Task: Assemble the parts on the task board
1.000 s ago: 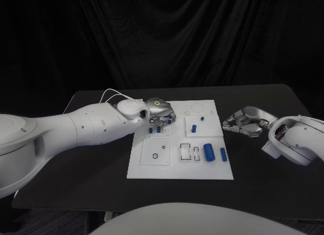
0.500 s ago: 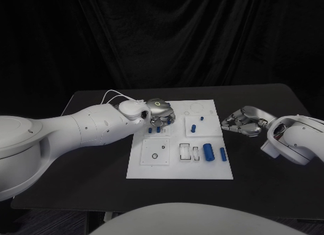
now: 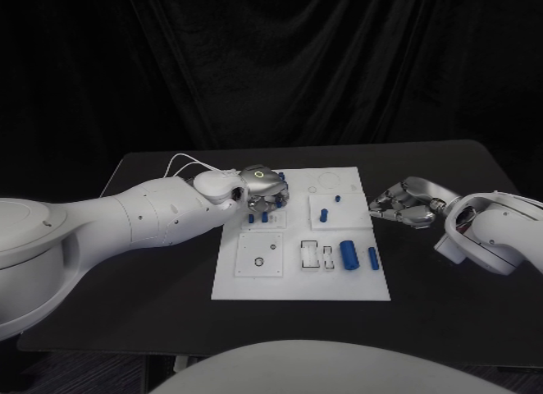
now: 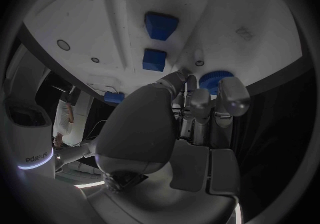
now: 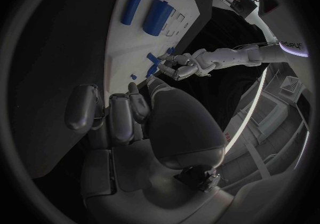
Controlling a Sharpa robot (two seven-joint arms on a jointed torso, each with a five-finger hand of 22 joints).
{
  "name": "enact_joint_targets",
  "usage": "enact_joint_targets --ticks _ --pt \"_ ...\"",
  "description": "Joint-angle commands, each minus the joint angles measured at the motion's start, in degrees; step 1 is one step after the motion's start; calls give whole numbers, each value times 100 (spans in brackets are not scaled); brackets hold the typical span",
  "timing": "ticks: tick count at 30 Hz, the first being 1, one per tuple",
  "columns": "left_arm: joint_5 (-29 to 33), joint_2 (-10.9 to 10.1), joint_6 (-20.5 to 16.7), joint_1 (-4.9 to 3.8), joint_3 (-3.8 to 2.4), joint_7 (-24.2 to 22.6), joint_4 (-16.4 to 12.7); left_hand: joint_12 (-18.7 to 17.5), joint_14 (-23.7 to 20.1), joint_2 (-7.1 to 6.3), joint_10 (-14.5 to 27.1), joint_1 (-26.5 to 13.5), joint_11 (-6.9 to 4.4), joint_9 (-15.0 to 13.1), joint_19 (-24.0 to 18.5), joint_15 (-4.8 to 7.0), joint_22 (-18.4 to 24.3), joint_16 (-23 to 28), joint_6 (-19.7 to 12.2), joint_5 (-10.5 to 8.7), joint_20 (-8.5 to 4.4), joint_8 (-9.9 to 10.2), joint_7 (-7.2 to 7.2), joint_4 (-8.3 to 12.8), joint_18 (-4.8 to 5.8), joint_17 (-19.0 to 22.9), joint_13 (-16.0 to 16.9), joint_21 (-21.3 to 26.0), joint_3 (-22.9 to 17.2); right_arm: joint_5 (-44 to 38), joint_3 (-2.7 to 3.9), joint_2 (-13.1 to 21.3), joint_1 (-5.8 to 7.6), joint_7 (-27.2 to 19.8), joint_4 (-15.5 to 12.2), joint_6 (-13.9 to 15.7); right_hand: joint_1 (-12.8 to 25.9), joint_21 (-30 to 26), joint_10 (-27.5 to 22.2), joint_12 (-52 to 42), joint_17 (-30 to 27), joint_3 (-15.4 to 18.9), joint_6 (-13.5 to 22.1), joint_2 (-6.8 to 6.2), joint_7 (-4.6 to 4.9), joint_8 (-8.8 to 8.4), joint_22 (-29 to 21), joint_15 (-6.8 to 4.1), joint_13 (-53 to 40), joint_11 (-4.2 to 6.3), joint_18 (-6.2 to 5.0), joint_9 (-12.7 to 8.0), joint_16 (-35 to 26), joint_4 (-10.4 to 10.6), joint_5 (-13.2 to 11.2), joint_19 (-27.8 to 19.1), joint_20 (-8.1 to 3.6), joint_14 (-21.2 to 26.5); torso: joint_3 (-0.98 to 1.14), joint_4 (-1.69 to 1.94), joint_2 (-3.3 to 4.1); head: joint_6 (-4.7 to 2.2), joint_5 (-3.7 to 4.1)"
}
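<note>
Currently the left hand [image 3: 265,187] sits over the upper-left corner of the task board [image 3: 301,279], fingers curled down among the small blue parts [image 3: 265,217] there; can't tell whether it's actually gripping one. The right hand [image 3: 404,203] hangs just off the board's right edge above the black table [image 3: 461,295], fingers curled in, nothing in them. Other blue parts on the board: a short peg [image 3: 324,217] in the upper-right section, a thick cylinder [image 3: 351,257] and a thin pin [image 3: 373,258] side by side near the lower right.
</note>
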State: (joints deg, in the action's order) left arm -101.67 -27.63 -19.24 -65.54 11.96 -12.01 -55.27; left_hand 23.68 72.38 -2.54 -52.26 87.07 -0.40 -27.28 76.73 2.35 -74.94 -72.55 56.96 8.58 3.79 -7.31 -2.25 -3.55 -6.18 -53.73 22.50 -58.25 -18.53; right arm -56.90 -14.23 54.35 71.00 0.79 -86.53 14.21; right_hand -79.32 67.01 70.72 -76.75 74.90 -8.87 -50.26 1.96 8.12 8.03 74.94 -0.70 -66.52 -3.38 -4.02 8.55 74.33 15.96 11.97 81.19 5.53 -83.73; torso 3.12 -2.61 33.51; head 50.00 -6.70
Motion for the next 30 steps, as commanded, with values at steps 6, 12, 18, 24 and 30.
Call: enact_joint_targets --ticks 6,12,18,24,30 --pt "-36 -279 -373 -16 -14 44 -266 -31 49 20 -142 -43 5 -33 77 18 -713 38 140 9 0 -52 -11 34 18 62 -10 -72 60 8 4 1 -19 63 19 -60 24 -23 -30 21 46 -6 -45 -11 8 -33 819 13 8 -11 -102 -6 -13 33 29 -33 -1 25 1 2 2 0 -5" --pt "-36 -656 -413 -202 -36 80 -661 -92 -38 -3 -174 -40 3 -27 -4 20 -658 155 147 -17 -2 -28 -11 50 -21 247 -38 143 56 8 4 -3 -22 79 33 -99 32 -32 -39 27 34 -6 -55 -8 7 -29 817 13 19 -11 -103 -6 -24 39 22 -35 -1 30 0 4 2 0 18" --pt "135 -1162 -419 -325 -35 80 -1158 -116 -39 -4 -236 -38 -26 -30 -22 21 -651 166 183 -21 1 -26 9 57 -22 234 -44 179 53 9 3 11 -25 112 38 -146 39 -45 -57 40 26 -7 -62 -5 6 -27 813 13 41 -10 -106 -5 -33 43 17 -40 -1 34 3 15 4 0 28" --pt "482 -1305 -291 -345 -3 78 -1203 -131 -16 -12 -323 -23 35 -30 16 24 -676 165 217 7 -5 -16 -50 71 -8 229 -41 104 55 9 3 16 -42 125 43 -203 43 -52 -68 47 18 -7 -65 -4 5 -26 811 13 53 -10 -107 -5 -41 45 13 -43 -1 38 3 13 8 0 -26" --pt "585 -1270 -177 -326 10 85 -1100 -163 -26 -26 -314 -17 43 -23 6 23 -669 183 200 2 -6 4 -57 78 -14 260 -50 138 57 9 4 28 -76 137 32 -260 49 -74 -84 58 6 -10 -76 4 3 -21 806 13 70 -9 -111 -5 -54 48 9 -51 -1 46 2 47 9 0 -1"
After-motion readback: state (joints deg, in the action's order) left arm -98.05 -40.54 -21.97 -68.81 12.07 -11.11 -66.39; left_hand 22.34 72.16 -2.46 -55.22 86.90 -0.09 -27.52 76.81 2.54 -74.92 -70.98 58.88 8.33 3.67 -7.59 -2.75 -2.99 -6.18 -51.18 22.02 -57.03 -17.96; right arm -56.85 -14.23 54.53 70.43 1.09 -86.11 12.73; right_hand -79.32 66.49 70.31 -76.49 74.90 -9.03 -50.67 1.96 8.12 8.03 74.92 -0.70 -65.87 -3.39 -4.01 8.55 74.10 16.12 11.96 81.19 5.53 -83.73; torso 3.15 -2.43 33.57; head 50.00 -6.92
